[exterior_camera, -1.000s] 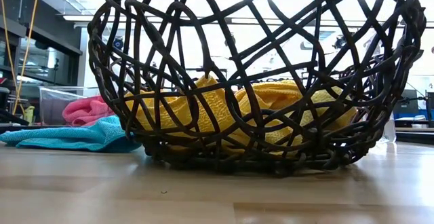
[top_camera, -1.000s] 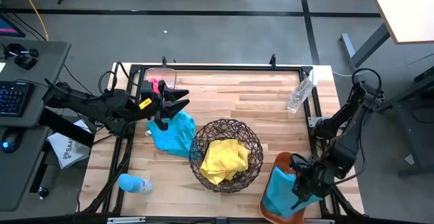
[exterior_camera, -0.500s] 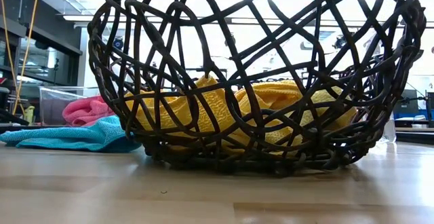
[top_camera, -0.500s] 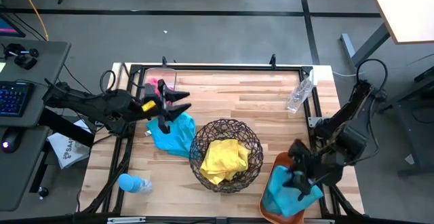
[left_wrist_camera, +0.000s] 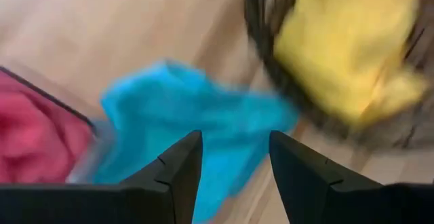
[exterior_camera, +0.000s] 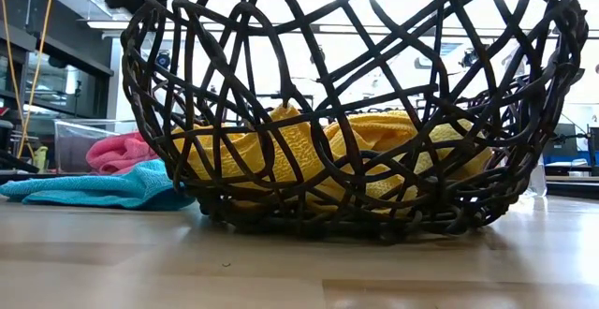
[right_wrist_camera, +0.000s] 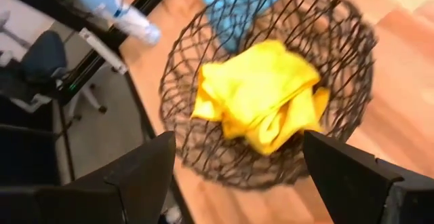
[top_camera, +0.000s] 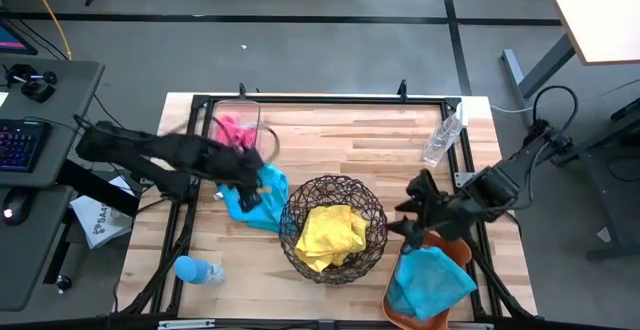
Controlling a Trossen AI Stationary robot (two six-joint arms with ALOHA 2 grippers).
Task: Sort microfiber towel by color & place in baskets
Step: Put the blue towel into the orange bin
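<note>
A teal towel [top_camera: 252, 200] lies flat on the table, left of the round dark wire basket [top_camera: 333, 228]; it also shows in the left wrist view [left_wrist_camera: 203, 115] and the low view [exterior_camera: 103, 189]. My left gripper [top_camera: 256, 173] moves part open high above it [left_wrist_camera: 234, 142]. A yellow towel [top_camera: 328, 235] lies inside the basket. A pink towel [top_camera: 233, 130] sits in the clear bin [top_camera: 250, 115]. Another teal towel [top_camera: 428, 280] lies in the salmon tub [top_camera: 455, 250]. My right gripper [top_camera: 413, 210] is wide open [right_wrist_camera: 237, 146] between the tub and the basket.
A clear bottle [top_camera: 440, 138] lies by the far right corner. A light-blue bottle [top_camera: 195, 268] lies near the left front edge. Bare wood is open between the basket and the far edge. A black frame rail [top_camera: 320, 98] borders the table.
My right gripper has risen out of the salmon tub and swung toward the far edge and the wire basket; the teal towel stays in the tub. My left gripper has moved quickly toward the near edge, over the teal towel on the table.
</note>
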